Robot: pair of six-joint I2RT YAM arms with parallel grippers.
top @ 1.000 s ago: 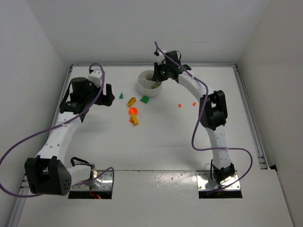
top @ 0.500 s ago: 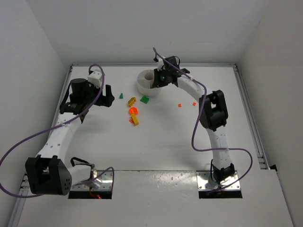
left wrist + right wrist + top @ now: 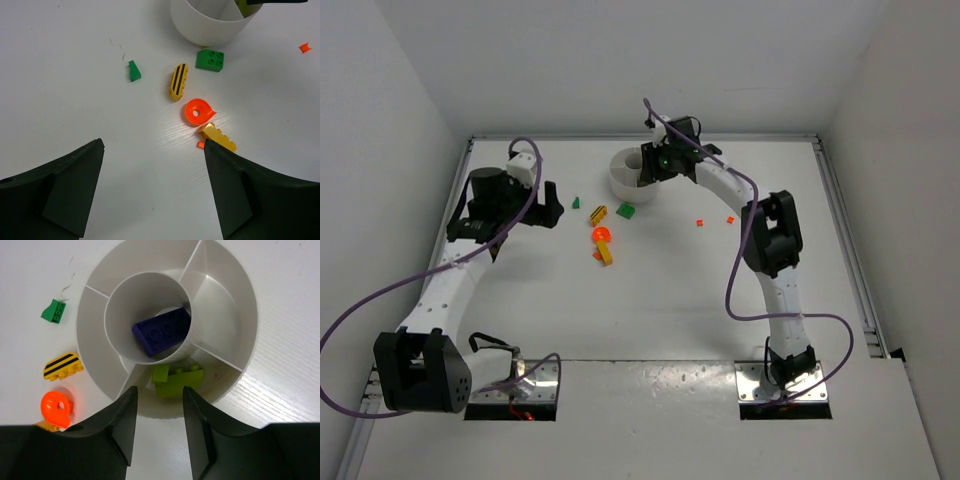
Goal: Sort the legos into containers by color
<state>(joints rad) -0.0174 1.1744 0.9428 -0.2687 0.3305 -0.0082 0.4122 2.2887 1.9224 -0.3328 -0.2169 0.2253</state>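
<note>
The white divided dish [image 3: 220, 300] stands at the back middle of the table [image 3: 623, 176]. A purple brick [image 3: 161, 331] lies in its centre well and a lime brick [image 3: 180, 380] in a near wedge. My right gripper [image 3: 159, 390] hovers over the dish's near rim [image 3: 656, 163], open and empty. My left gripper [image 3: 154, 145] is open and empty [image 3: 546, 206], left of the loose legos. On the table lie a green wedge [image 3: 134, 71], a yellow-black striped piece [image 3: 178, 81], a green brick [image 3: 210, 59], an orange round piece [image 3: 196, 111] and a yellow brick [image 3: 218, 138].
Two tiny orange-red bits [image 3: 700, 222] [image 3: 730, 219] lie right of the dish, under the right arm. Another small orange bit [image 3: 200, 144] sits by the yellow brick. White walls close in the table at back and sides.
My right gripper has barely moved over the dish. The left arm has barely moved. The loose legos lie where they were.
</note>
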